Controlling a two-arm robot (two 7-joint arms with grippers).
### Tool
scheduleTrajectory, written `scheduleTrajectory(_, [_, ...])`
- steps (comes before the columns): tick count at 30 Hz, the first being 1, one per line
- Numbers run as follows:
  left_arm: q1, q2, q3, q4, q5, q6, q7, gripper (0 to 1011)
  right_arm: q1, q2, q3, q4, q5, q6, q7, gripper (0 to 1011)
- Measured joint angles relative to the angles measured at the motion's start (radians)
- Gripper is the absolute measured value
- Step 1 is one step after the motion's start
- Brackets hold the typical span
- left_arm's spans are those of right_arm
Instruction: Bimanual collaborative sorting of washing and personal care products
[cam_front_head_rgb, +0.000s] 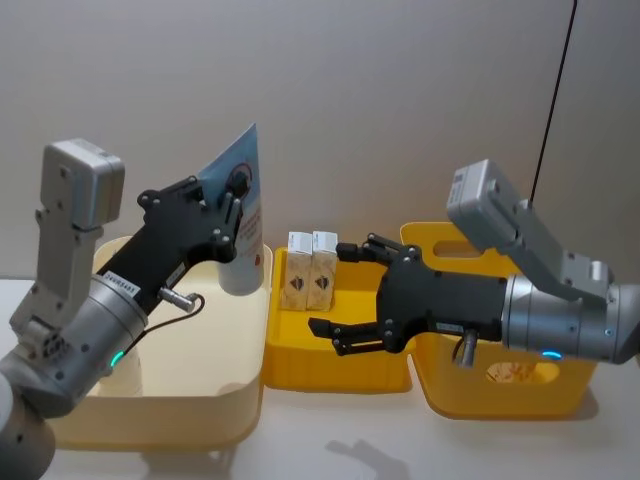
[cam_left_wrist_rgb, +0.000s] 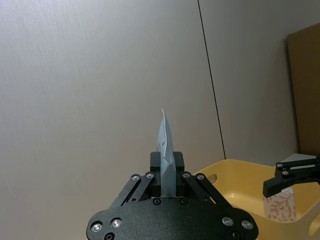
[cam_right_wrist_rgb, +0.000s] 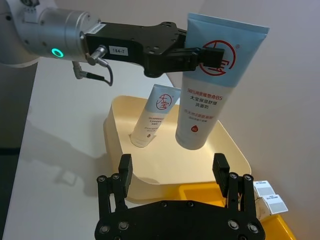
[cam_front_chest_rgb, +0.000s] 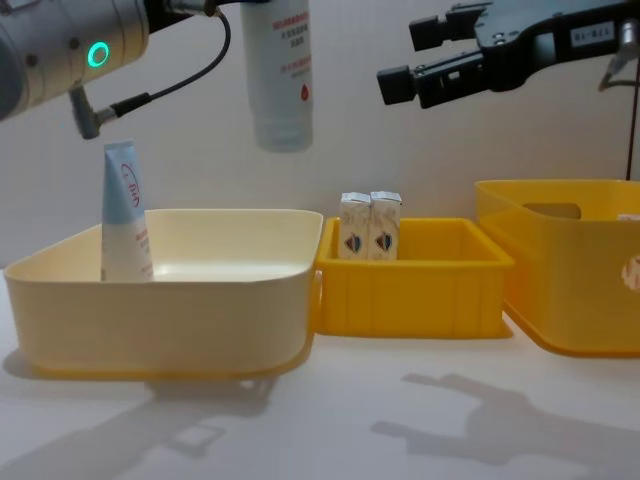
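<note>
My left gripper (cam_front_head_rgb: 236, 200) is shut on a large pale-blue-and-white tube (cam_front_head_rgb: 243, 215) with red lettering, holding it cap down above the cream bin (cam_front_head_rgb: 170, 400). From the right wrist the same tube (cam_right_wrist_rgb: 220, 75) hangs over the bin's far side. A smaller tube (cam_front_chest_rgb: 122, 215) stands upright against the bin's left wall. Two white cartons (cam_front_chest_rgb: 370, 228) stand side by side at the back of the yellow tray (cam_front_chest_rgb: 410, 290). My right gripper (cam_front_head_rgb: 335, 290) hovers open and holds nothing above that tray, right of the held tube.
A tall yellow bin (cam_front_chest_rgb: 570, 270) with handle cutouts stands at the right, touching the tray; something pale with a pattern lies inside. The cream bin, tray and tall bin sit in a row on a white table (cam_front_chest_rgb: 330, 420), with free room in front.
</note>
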Motion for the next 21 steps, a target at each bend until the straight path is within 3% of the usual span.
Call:
scheduleTrajectory(7, [0.033,0.006,-0.007,-0.042,0.002,0.025,0.009,141,-0.029,0.003,0.020,-0.022,0.006,-0.004,-0.047,1001])
scheduleTrajectory(21, [0.053,0.003,-0.009,-0.070,0.010,0.041,0.011,140,-0.139,-0.023,0.109,-0.099,0.038,0.009,-0.226,1001])
